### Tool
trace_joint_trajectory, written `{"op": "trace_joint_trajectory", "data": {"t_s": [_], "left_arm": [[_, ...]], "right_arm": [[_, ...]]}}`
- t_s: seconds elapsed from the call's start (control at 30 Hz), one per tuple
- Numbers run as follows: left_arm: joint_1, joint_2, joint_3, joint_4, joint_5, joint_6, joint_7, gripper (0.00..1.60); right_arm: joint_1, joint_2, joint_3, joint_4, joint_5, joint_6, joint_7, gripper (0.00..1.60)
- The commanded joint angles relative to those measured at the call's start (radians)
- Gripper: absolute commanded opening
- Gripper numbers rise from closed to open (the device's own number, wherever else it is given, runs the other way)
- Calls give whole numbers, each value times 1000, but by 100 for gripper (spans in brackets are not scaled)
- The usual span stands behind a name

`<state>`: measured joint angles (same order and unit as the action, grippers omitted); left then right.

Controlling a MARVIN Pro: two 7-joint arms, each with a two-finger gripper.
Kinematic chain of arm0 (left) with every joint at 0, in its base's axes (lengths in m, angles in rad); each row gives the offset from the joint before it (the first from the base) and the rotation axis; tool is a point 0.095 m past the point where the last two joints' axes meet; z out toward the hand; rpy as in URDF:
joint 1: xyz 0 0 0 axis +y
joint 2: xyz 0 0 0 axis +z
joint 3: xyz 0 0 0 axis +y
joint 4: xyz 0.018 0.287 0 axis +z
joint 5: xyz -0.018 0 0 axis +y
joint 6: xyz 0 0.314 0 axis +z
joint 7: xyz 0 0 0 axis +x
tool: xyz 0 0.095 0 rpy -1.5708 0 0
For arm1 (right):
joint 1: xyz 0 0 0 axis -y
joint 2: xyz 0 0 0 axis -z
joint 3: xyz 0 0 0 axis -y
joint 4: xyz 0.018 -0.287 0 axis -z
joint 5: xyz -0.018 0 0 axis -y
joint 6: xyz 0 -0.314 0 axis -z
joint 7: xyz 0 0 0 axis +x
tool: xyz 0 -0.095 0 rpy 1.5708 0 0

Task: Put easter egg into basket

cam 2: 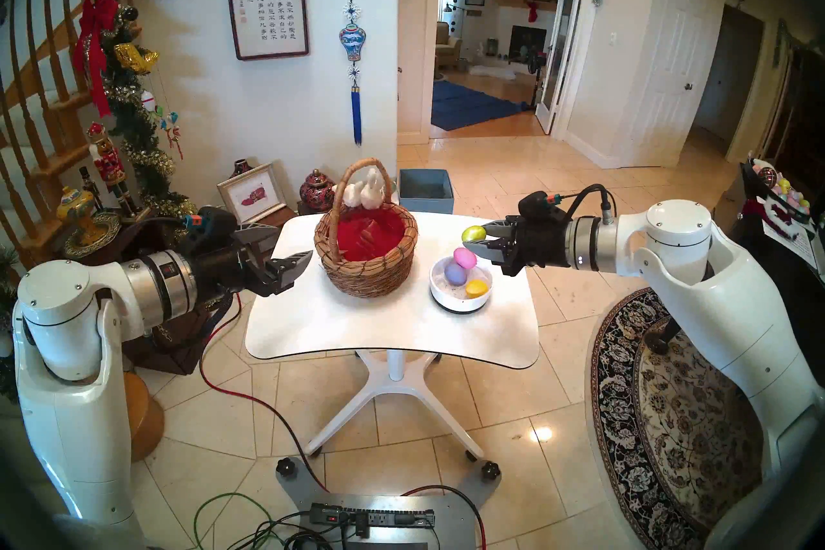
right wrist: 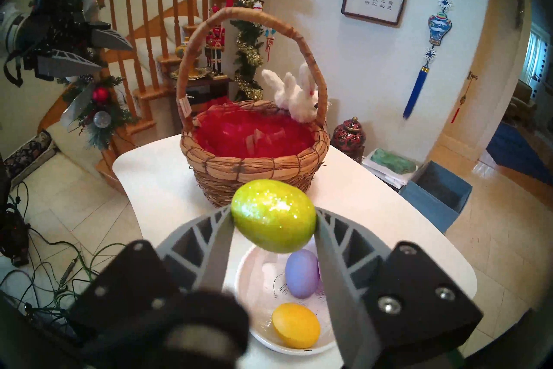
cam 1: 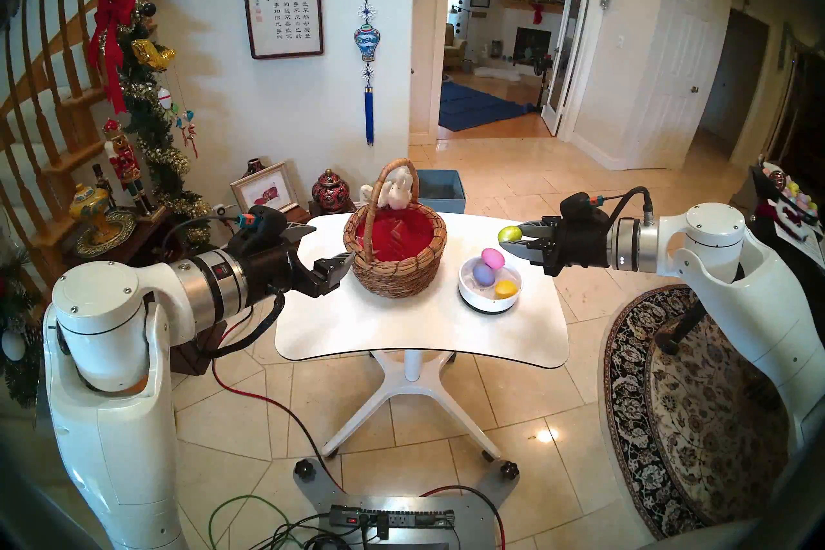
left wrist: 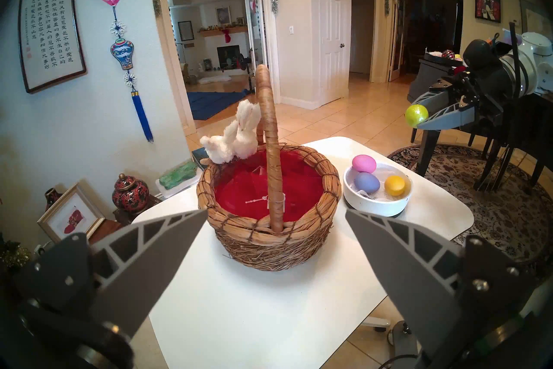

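Four eggs: you have one glittery green egg (right wrist: 273, 220) in the air and three lying in the white bowl (cam 1: 468, 294).
Green egg: it is clamped at the tip of your right gripper (cam 1: 513, 239), one grey finger (right wrist: 209, 242) pressing on each side; it sticks out beyond the fingertips.
Green egg position: it hangs above the table (cam 1: 424, 335), over the far rim of the white bowl and to the right of the basket (cam 1: 395, 254), not yet over the basket's opening.
Right gripper: its jaws are closed onto the green egg; the arm reaches in level from the table's right side.
Left gripper (cam 1: 323, 243): its fingers are spread wide apart with nothing between them. In the left wrist view the basket sits framed between the two fingers (left wrist: 167, 242), apart from both.
Left gripper position: it sits at the table's left edge, its lower fingertip just beside the basket wall; you cannot tell from the head views whether it touches.
Basket: round brown wicker, upright on the table left of centre, with red lining (left wrist: 263, 191) showing and no egg visible inside.
Handle (right wrist: 239, 15): a tall arch, with a white plush bunny (right wrist: 299, 93) sitting at its far base on the rim.
White bowl: on the table just right of the basket, apart from it.
Bowl contents: pink egg (cam 1: 492, 258) on the far side, purple egg (cam 1: 484, 273) in the middle, yellow egg (cam 1: 506, 289) nearest your right arm.
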<state>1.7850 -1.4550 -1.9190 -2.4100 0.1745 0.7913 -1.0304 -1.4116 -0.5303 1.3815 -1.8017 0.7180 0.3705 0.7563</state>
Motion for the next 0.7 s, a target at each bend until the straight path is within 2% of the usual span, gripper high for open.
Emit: {"op": "trace_joint_trajectory", "data": {"t_s": [0.0,0.23,0.27,0.3,0.67], "left_arm": [[-2,1,2,-5,0,0,0,160],[-2,1,2,-5,0,-1,0,160],[-2,1,2,-5,0,-1,0,160],[-2,1,2,-5,0,-1,0,160],[-2,1,2,-5,0,-1,0,160]], "right_arm": [[110,-59,-37,27,-38,-2,36,58],[170,-126,-81,37,-87,12,46,58],[200,-134,-107,47,-93,16,51,59],[190,-149,-96,41,-105,18,48,58],[301,-281,-187,112,-207,53,71,57]]}}
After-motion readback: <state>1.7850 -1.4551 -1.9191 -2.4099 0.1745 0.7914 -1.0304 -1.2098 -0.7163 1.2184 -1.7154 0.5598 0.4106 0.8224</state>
